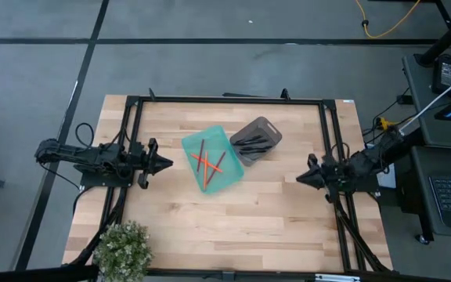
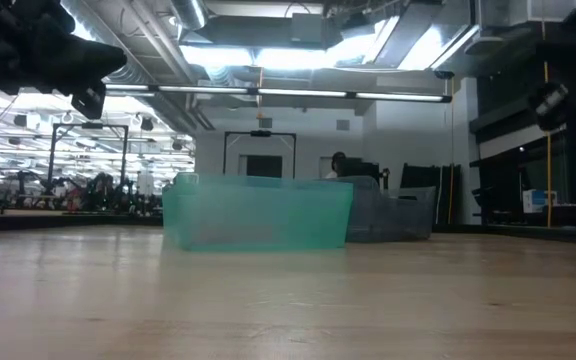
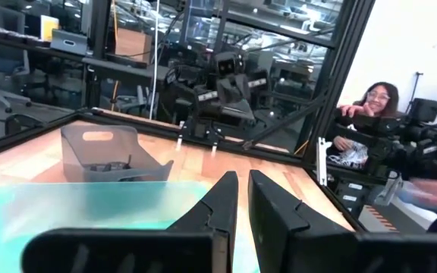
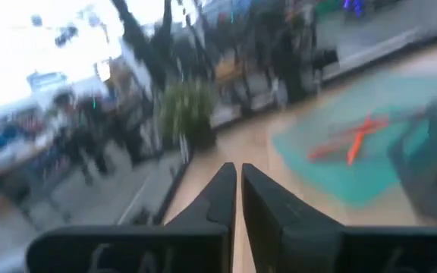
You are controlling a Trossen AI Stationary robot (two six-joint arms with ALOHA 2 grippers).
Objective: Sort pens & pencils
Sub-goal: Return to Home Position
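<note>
Seemingly done: pencils [image 1: 207, 163] in teal bin [image 1: 188, 146], pens [image 1: 250, 142] in grey bin [image 1: 273, 130], both bins btwn left tool [image 1: 168, 163] & right tool [image 1: 299, 178]; each tool's fingers together, empty.

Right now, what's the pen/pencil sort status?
Left gripper shut, empty, at left edge; right gripper shut, empty, at right edge. Pencils in light blue bin, pens in grey bin. No obstruction.

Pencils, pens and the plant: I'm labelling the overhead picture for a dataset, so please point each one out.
pencils [image 1: 207, 163], high view, where the orange sticks cross.
pens [image 1: 250, 142], high view, middle of the black bundle.
plant [image 1: 124, 249], high view, centre of its foliage.
</note>
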